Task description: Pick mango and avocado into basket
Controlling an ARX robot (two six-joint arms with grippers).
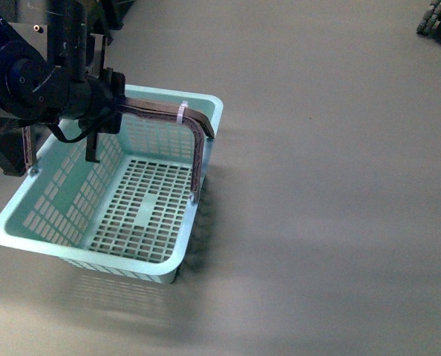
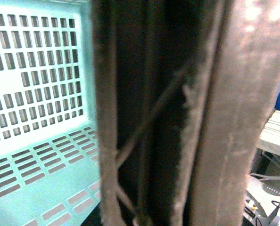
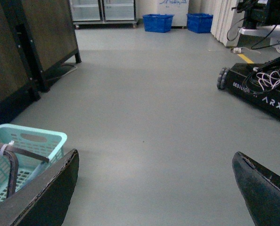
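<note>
Clamping left pincer (image 1: 105, 111) on brown handle (image 1: 157, 111) of teal basket (image 1: 57, 209); right pincer (image 3: 155, 156) wide apart, empty.

The smooth grey floor (image 1: 332, 193) carries a teal basket (image 1: 206, 100) over its near left part. The basket is tilted, with a slotted shadow beneath it (whether it touches the floor cannot be told). At the floor's far edge stand two blue crates (image 3: 157, 22). Nearer, on opposite sides, stand a dark cabinet (image 3: 41, 42) and a black wheeled base (image 3: 258, 94) marked ARX.
</note>
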